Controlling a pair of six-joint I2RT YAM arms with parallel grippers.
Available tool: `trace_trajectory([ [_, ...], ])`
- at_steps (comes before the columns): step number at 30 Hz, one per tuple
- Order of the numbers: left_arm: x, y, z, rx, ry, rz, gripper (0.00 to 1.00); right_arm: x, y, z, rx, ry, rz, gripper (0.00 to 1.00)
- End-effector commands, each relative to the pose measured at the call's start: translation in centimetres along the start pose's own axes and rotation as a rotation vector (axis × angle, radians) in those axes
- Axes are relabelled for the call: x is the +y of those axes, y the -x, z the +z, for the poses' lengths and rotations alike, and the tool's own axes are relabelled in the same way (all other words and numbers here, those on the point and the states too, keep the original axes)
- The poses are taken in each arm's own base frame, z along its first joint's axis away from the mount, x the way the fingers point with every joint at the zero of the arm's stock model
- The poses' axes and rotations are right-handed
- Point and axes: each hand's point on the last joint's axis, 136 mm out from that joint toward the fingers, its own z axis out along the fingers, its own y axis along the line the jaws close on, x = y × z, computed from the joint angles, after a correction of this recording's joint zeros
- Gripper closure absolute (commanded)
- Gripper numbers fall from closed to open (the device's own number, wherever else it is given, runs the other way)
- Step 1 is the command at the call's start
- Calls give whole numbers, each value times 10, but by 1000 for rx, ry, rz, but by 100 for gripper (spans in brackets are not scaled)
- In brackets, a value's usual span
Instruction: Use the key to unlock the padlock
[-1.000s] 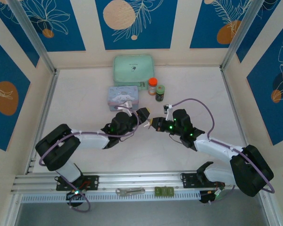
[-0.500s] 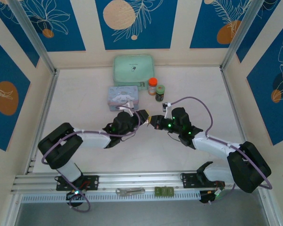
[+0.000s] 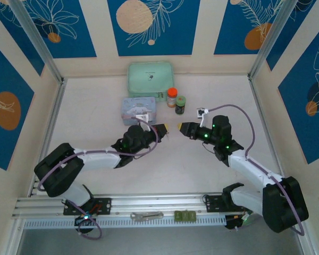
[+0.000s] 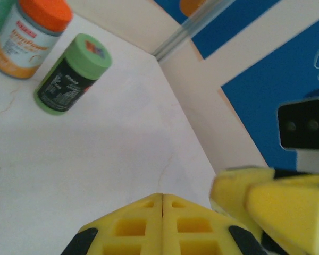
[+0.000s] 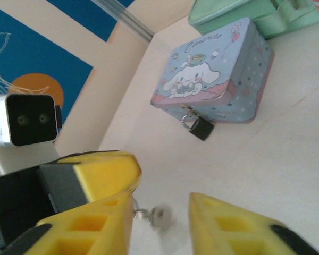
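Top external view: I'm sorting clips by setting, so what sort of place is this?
Probably a robot test cell in a lab: a white table fenced by aluminium rails, blue printed wall panels close around it, and two robot arms bolted at its near edge.

Light blue tin (image 3: 139, 109) mid-table. Mint case (image 3: 150, 79) just behind it. Orange-lid jar (image 3: 171, 97) and green-lid jar (image 3: 180, 104) on its right. Grey tool (image 3: 147, 215) and green block (image 3: 184, 215) well in front, on the rail.

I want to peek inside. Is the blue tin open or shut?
Shut: the tin has its lid down flat, and the padlock hangs from its clasp.
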Motion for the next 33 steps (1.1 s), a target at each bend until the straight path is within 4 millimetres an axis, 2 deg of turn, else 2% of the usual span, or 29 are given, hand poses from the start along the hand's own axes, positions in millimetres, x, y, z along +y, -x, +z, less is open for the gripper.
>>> trace_trajectory([
  [1,-18,0,-11,14,-116,93,100,27,-5,-3,97,165,-28,72],
  [4,-26,-1,-15,22,-177,89,100,37,-7,1,140,235,-27,77],
  [10,-39,2,-13,15,-266,47,100,53,-20,14,215,321,-30,77],
  [22,-32,12,-7,-82,-285,-62,100,49,-35,15,228,335,16,77],
  [26,-31,16,-7,-108,-286,-91,100,44,-39,12,215,320,26,69],
  [33,-24,19,-6,-124,-245,-109,100,47,-37,7,192,321,22,67],
])
